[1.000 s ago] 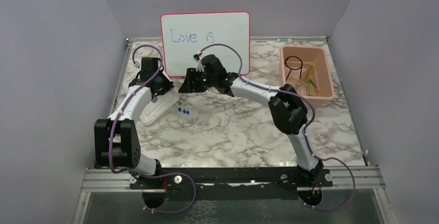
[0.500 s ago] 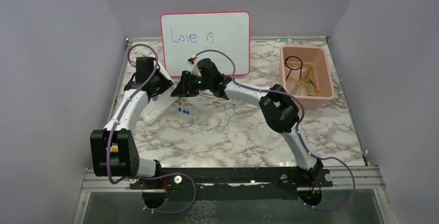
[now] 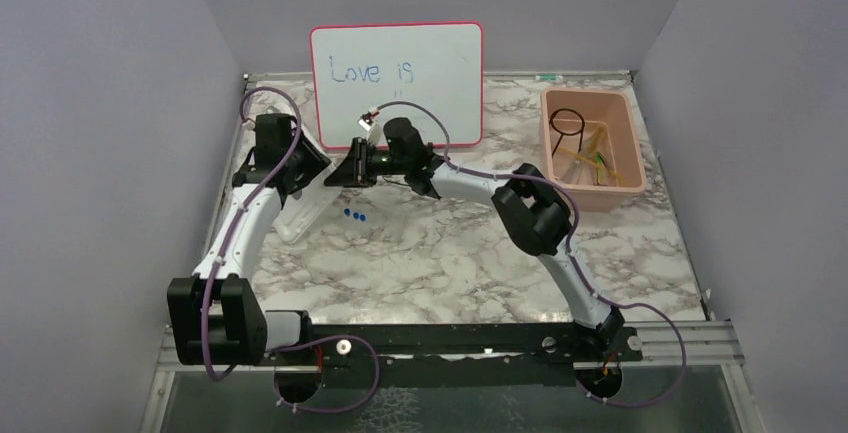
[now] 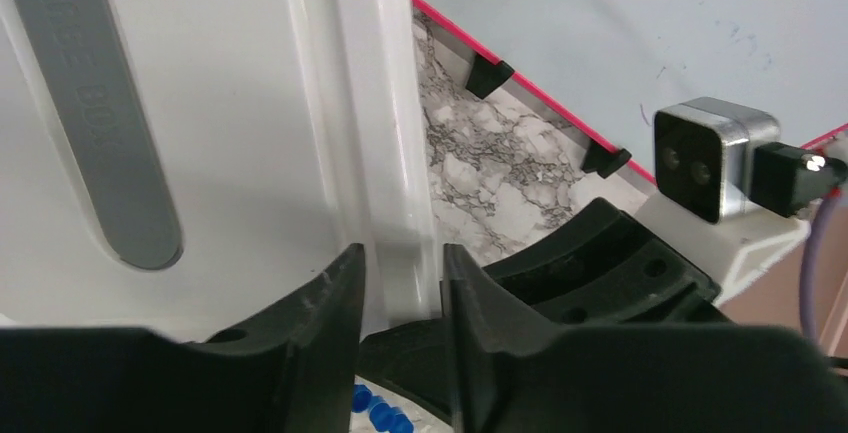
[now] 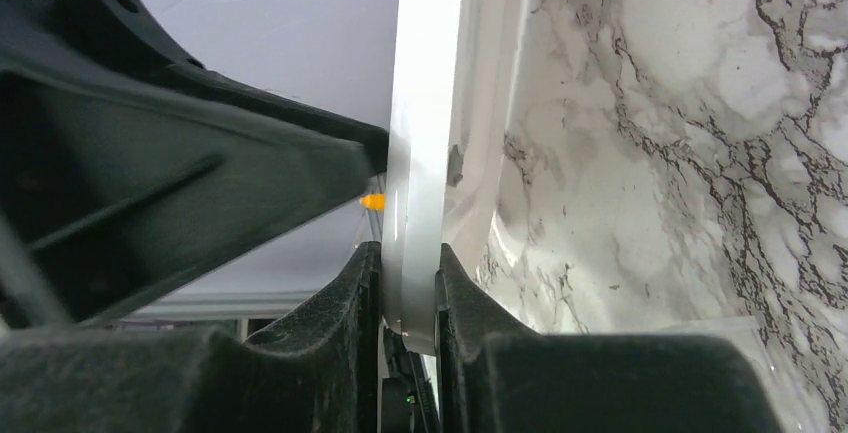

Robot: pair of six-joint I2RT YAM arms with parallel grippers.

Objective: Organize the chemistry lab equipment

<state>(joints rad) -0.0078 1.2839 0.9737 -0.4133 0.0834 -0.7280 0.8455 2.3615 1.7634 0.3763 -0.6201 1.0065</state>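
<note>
Both grippers meet at the white lid (image 3: pixel 295 215), left of centre, in front of the whiteboard (image 3: pixel 395 53). My right gripper (image 5: pixel 408 263) is shut on the lid's thin edge (image 5: pixel 425 103), pads pressed to both faces. My left gripper (image 4: pixel 400 263) straddles the lid's raised rim (image 4: pixel 385 153), jaws parted, open. In the top view the left gripper (image 3: pixel 310 168) and right gripper (image 3: pixel 338 173) sit almost nose to nose. Small blue-capped pieces (image 3: pixel 354 216) lie on the marble below them, with the blue caps (image 4: pixel 380 413) showing under my left fingers. The black wire ring (image 3: pixel 568 121) and yellowish tubing (image 3: pixel 597 158) lie in the pink bin.
The pink bin (image 3: pixel 600 196) stands at the back right. The red-framed whiteboard (image 4: pixel 600 33) leans at the back just behind both grippers. Purple walls close in the left, right and back sides. The right wrist camera (image 4: pixel 710 158) sits close to my left fingers.
The right gripper has moved left onto the lid's edge and closed on it. The left jaws, shut on the rim before, have parted. The left arm's elbow drifted leftward.
</note>
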